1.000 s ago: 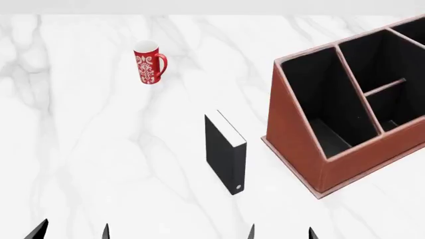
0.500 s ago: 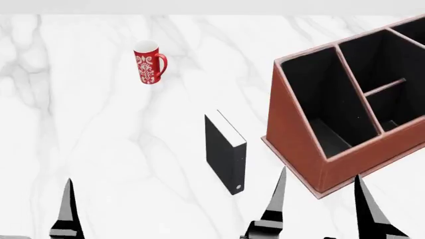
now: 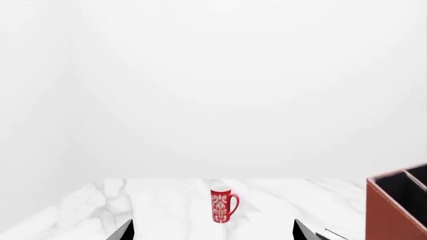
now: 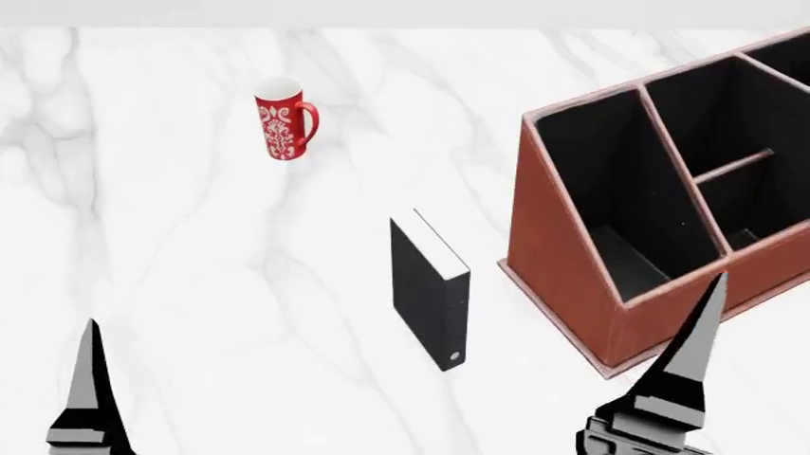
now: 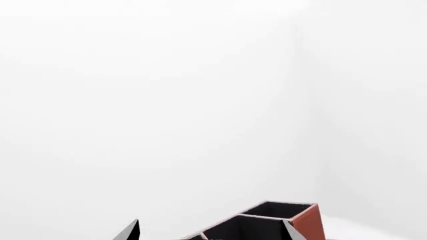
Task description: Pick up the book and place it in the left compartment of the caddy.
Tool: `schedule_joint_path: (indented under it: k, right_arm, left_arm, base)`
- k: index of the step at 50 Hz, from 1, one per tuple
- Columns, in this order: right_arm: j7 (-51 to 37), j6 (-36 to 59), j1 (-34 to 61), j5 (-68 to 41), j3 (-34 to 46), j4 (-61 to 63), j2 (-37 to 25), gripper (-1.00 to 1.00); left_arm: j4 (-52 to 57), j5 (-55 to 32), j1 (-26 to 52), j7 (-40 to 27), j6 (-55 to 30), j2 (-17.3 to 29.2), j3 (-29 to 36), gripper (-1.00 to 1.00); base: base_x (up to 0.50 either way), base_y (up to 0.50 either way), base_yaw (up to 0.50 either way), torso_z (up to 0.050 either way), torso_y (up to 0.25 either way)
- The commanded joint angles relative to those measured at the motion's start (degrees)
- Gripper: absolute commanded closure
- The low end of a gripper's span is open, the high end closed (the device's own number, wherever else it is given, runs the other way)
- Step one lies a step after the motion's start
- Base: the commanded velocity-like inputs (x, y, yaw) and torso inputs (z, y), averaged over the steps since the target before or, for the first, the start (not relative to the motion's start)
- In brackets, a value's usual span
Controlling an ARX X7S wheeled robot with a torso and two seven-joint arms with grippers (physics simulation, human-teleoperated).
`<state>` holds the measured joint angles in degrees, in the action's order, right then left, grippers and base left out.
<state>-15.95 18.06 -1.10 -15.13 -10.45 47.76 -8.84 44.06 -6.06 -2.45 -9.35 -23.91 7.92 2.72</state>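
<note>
The black book point(image 4: 430, 292) stands upright on the marble table, white page edges up and its round spine mark toward me. The reddish-brown caddy point(image 4: 563, 256) stands to its right; the left compartment point(image 4: 605, 194) is the long black-lined bay nearest the book. My left gripper point(image 3: 212, 233) is open and empty; one finger point(image 4: 89, 384) shows at the near left. My right gripper point(image 5: 210, 233) is open and empty; one finger point(image 4: 693, 346) rises in front of the caddy's near corner, right of the book. The caddy also shows in the left wrist view point(image 3: 397, 210) and the right wrist view point(image 5: 267, 222).
A red patterned mug point(image 4: 285, 124) stands at the far left of the table, well behind the book; it also shows in the left wrist view point(image 3: 223, 205). White marble table surface point(image 4: 228, 265) lies between the mug, the book and my grippers.
Both grippers rose from the bottom edge into the head view. The right finger then shifted right to the caddy's near corner; the left finger shifted left. Book, caddy and mug have not moved.
</note>
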Motion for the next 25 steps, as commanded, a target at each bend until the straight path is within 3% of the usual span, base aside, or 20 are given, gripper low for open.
schedule_joint_path:
  k: [1, 25]
  right_arm:
    - [-1.5, -0.3, -0.5, -1.8, -6.2, 2.8, 0.6, -1.0]
    - [-3.8, 0.1, -1.4, -4.2, -9.7, 3.2, -1.3, -1.0]
  left_arm:
    - [-0.5, -1.7, 0.3, 0.1, 1.6, -0.4, -1.6, -1.0]
    - [-0.8, -2.9, 0.5, -1.5, 1.5, 0.8, -0.9, -1.0]
  base:
    - [0.0, 0.0, 0.0, 0.0, 0.0]
    - [0.0, 0.0, 0.0, 0.0, 0.0]
